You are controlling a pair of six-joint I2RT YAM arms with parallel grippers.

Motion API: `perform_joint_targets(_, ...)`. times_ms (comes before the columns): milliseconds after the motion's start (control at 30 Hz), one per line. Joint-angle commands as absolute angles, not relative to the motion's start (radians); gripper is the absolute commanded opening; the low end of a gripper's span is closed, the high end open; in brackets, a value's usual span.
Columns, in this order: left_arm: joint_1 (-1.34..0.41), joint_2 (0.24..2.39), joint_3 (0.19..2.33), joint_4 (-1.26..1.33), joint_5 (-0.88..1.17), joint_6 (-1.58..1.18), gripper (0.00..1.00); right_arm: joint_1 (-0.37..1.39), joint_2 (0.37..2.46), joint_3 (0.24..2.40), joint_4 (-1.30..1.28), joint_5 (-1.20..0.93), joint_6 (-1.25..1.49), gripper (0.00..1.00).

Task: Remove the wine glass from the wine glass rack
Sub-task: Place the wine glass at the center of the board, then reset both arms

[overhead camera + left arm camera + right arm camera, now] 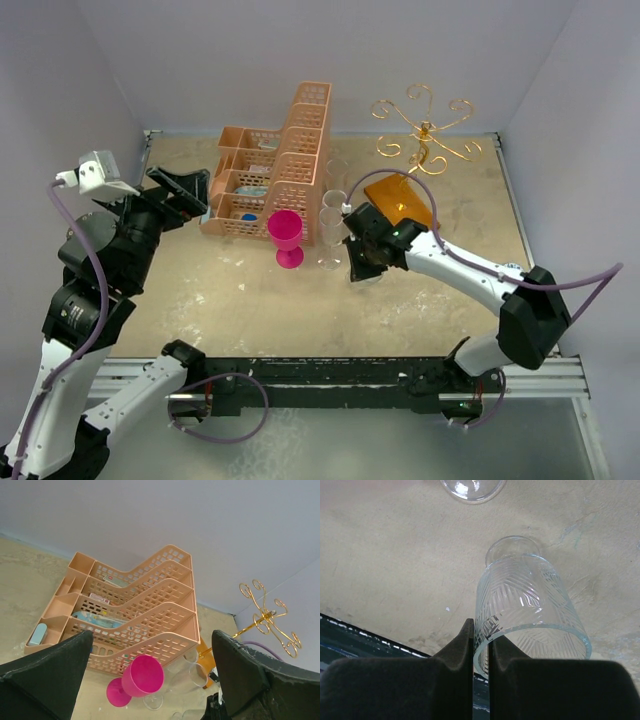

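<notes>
Right wrist view: the right claw [481, 632] looks down its own two dark fingers, which are drawn almost together and pinch the thin rim wall of a clear wine glass [530, 605]. The glass has a cut zigzag pattern and stands mouth up, narrowing toward the sandy worktop [395, 570]. Whether its foot touches the surface cannot be told. The round edge of a second clear glass [472, 487] shows at the top of this view.

From the top external view, that claw and its glass sit low over the middle of the worktop. They are just in front of the orange base [397, 197] of the wine glass rack [425, 135] and well apart from the rack's curled gold arms at the back right. A peach lattice basket [275, 175] stands at the back left. A pink goblet [286, 232] stands upright in front of the basket, with a few clear glasses [330, 215] beside it.

The left claw [152, 637] hangs near the basket's left end, its fingers spread as wide as they go and gripping nothing.
</notes>
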State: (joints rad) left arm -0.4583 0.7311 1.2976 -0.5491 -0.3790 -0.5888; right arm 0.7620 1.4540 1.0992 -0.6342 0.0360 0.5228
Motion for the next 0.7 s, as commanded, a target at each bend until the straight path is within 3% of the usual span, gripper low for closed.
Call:
perform_joint_targets(0,-0.453,0.718,1.322,-0.551,-0.401,-0.545,0.99,0.772,1.457,1.134,-0.579,0.085,0.531,0.08)
perform_joint_targets(133,-0.451,0.714,1.324,-0.559,-0.408,-0.54,0.99,0.774,1.471,1.135,-0.578,0.092,0.531,0.15)
perform_joint_targets(400,-0.453,0.718,1.329,-0.555,-0.407,-0.537,0.99,0.776,1.41,1.225,-0.609,0.098,0.52,0.55)
perform_joint_targets(667,-0.452,0.747,1.37,-0.555,-0.418,-0.517,0.99,0.774,1.262,1.415,-0.569,0.098,0.463,0.79)
